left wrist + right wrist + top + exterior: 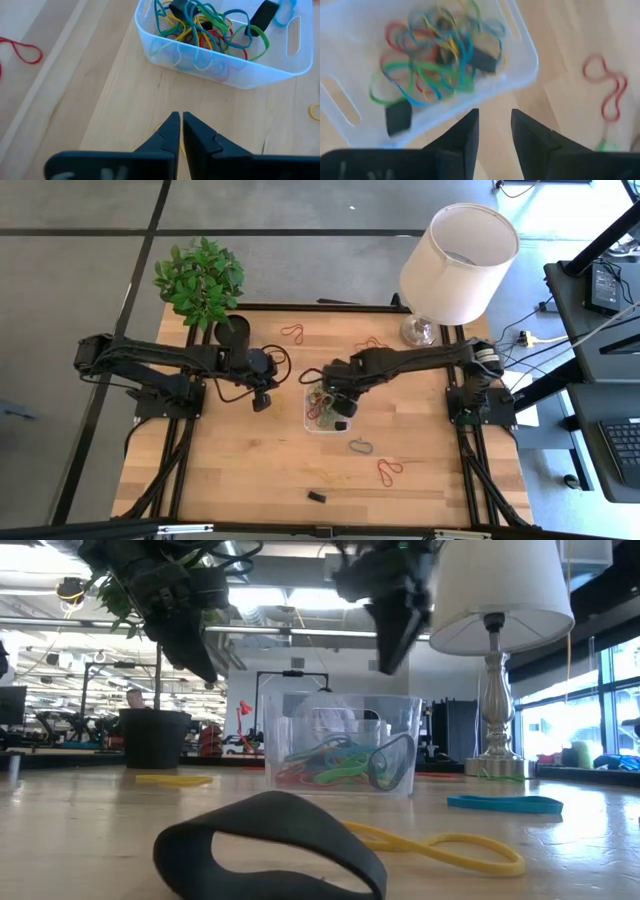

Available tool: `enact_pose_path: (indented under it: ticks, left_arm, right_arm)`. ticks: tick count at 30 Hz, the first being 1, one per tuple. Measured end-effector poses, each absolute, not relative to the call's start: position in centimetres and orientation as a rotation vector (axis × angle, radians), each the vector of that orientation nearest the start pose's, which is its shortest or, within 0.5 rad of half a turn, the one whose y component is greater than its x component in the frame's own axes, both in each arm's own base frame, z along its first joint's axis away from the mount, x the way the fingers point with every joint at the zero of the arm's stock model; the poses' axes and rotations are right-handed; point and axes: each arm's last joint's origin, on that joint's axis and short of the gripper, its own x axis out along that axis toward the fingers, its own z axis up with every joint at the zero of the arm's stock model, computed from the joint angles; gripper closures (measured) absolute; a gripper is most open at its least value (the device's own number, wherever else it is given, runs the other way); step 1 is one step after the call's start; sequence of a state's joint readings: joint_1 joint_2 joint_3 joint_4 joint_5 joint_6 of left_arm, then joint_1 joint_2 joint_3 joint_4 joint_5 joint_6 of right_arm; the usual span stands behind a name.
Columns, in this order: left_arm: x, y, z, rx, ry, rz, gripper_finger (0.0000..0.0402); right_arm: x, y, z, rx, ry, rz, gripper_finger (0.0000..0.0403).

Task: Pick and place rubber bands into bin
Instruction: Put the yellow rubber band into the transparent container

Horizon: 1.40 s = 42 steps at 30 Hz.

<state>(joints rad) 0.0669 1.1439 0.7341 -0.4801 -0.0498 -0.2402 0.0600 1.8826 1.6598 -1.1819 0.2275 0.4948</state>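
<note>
1. On the left half of the table, the left gripper hangs just beside the clear bin, its fingers pressed almost together with nothing visibly between them — a thin yellow band may lie under the tips, so a lift from here could come up empty.
2. Over the bin, the right gripper has its fingers parted and bare; descending carelessly could nudge the light bin.
3. Rightward, a blue band and red band lie loose — thin and flat, easily missed.
</note>
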Motion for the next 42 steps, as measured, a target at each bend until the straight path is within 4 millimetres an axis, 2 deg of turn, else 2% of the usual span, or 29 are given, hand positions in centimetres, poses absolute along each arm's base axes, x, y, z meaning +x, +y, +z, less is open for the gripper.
enact_pose_path:
  ticks: [4, 10, 15, 19, 24, 31, 37, 42]
  left_arm:
    - [22.0, 1.6, 22.5, -0.241, 0.881, 0.219, 0.0352]
    - [22.8, 1.7, 21.3, -0.207, 0.93, 0.222, 0.0277]
    - [23.9, 1.6, 18.9, -0.033, 1.055, 0.132, 0.0232]
    - [24.7, 1.7, 16.7, 0.006, 1.153, 0.139, 0.0222]
    - [25.6, 1.7, 14.5, -0.009, 1.213, 0.115, 0.0231]
    - [26.5, 1.7, 12.3, -0.027, 1.265, 0.091, 0.0271]
    - [26.2, 1.6, 12.3, -0.075, 1.29, 0.139, 0.0384]
    - [26.4, 0.3, 14.3, -0.136, 1.338, 0.104, 0.0399]
  right_arm:
    - [33.7, 2.2, 25.6, 0.286, 1.305, -0.535, 0.0287]
    - [27.4, 3.9, 24.7, 0.499, 1.187, -0.627, 0.0287]
    - [23.2, 5.2, 24.0, 0.697, 1.038, -0.627, 0.0287]
    - [20.9, 6.2, 23.3, 0.82, 0.95, -0.581, 0.0287]
    - [19.4, 7.1, 22.7, 0.899, 0.916, -0.545, 0.0287]
    - [18.9, 8.1, 22.6, 0.883, 0.928, -0.506, 0.0287]
    - [18.7, 8.7, 22.6, 0.865, 0.931, -0.481, 0.0287]
    - [18.5, 9.1, 22.6, 0.85, 0.941, -0.461, 0.0287]
